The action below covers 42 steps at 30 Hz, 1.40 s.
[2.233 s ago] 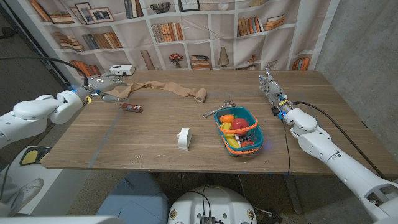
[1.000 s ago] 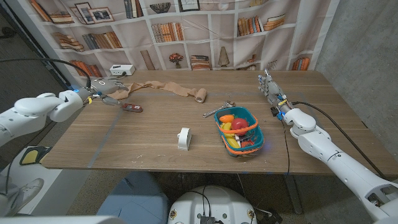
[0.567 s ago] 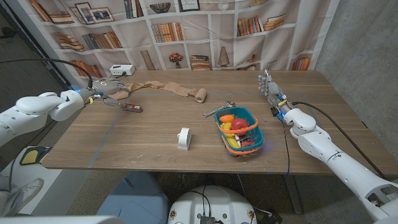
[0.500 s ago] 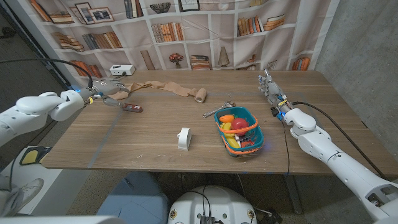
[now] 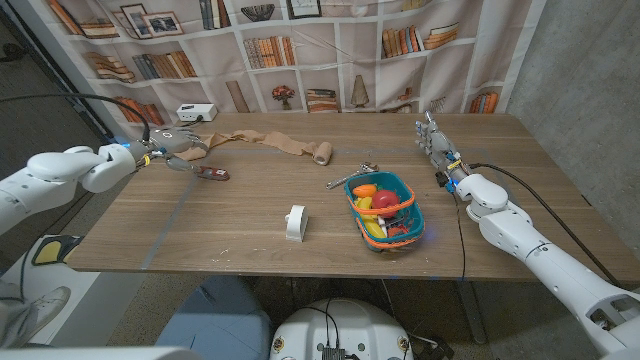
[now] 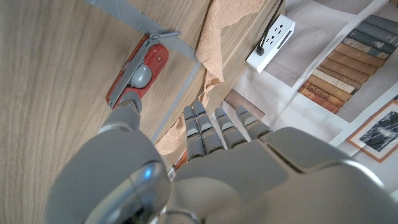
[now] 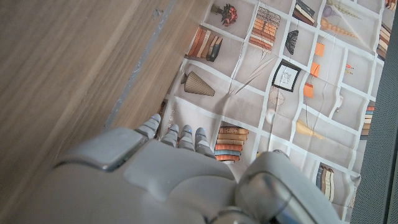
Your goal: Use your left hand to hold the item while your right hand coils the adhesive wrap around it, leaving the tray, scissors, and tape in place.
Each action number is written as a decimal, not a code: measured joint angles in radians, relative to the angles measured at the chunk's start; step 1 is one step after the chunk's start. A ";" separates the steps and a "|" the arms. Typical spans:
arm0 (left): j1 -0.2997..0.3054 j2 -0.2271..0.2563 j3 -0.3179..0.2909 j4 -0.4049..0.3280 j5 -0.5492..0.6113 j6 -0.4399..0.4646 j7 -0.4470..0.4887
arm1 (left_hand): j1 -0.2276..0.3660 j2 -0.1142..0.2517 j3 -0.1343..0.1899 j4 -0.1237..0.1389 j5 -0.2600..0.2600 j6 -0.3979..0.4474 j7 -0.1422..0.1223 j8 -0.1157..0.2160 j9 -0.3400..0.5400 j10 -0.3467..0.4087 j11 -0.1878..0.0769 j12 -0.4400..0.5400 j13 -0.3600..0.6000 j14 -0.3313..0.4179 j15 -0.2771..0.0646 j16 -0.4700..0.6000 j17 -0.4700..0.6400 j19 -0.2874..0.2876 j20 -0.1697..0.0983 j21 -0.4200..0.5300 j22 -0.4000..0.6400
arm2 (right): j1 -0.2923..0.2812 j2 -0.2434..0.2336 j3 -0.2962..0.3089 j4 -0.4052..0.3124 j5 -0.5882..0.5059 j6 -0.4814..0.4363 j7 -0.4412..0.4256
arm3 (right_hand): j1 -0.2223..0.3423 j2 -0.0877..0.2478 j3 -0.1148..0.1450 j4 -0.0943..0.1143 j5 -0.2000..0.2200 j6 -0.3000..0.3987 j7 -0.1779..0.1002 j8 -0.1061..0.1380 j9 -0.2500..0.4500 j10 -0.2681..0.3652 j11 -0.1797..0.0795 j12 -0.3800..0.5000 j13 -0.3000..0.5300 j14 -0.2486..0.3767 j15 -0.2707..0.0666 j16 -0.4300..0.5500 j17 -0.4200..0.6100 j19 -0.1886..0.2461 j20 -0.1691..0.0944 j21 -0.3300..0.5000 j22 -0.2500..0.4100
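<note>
A tan adhesive wrap [image 5: 262,142] lies unrolled across the far left of the table and ends in a small roll [image 5: 321,153]. My left hand [image 5: 175,143] hovers over the wrap's loose end with its fingers apart, holding nothing. In the left wrist view its fingertips [image 6: 200,118] reach the wrap [image 6: 227,31], and the thumb sits beside the red pocket knife. The pocket knife lies just in front of that hand. A small metal tool [image 5: 345,181] lies beside the teal basket [image 5: 350,189]. My right hand [image 5: 433,140] is held level at the far right, fingers straight, empty.
A white tape roll [image 5: 295,222] stands near the table's middle front. The teal basket holds several colourful toys. A white power strip [image 5: 197,111] sits at the far left edge behind my left hand. A bookshelf backdrop hangs behind the table.
My left hand has shifted a little to the right along the wrap's end, toward the pocket knife, and its fingers have closed slightly. The right arm has not moved.
</note>
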 measured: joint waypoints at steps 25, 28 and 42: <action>-0.042 -0.014 0.041 0.045 0.041 -0.028 0.015 | 0.031 0.004 0.007 -0.007 0.000 0.013 -0.012 0.000 0.000 0.007 -0.007 -0.009 0.005 0.001 -0.001 0.000 0.000 -0.003 0.003 0.000 0.000 | 0.004 0.001 -0.002 -0.005 -0.005 -0.006 -0.012 | 0.000 0.000 0.000 0.000 0.000 0.000 0.000 0.000 0.000 0.000 0.000 0.000 0.000 0.000 0.000 0.000 0.000 0.000 0.000 0.000 0.000; -0.051 -0.016 0.048 0.054 0.050 -0.031 0.021 | 0.043 0.006 0.011 -0.011 0.000 0.017 -0.017 0.000 0.000 0.013 -0.002 -0.009 0.005 0.004 -0.004 0.000 0.000 -0.003 0.003 0.000 0.000 | 0.001 0.001 -0.002 -0.009 -0.006 -0.007 -0.016 | 0.000 0.000 0.000 0.000 0.000 0.000 0.000 0.000 0.000 0.000 0.000 0.000 0.000 0.000 0.000 0.000 0.000 0.000 0.000 0.000 0.000; -0.093 -0.028 0.082 0.106 0.089 -0.059 0.045 | 0.064 -0.004 0.007 -0.016 0.000 0.030 -0.020 0.008 -0.002 0.023 -0.002 -0.009 0.010 0.009 -0.009 0.000 0.000 -0.003 0.003 0.000 0.000 | -0.009 -0.001 -0.001 -0.027 -0.014 -0.009 -0.032 | 0.000 0.000 0.000 0.000 0.000 0.000 0.000 0.000 0.000 0.000 0.000 0.000 0.000 0.000 0.000 0.000 0.000 0.000 0.000 0.000 0.000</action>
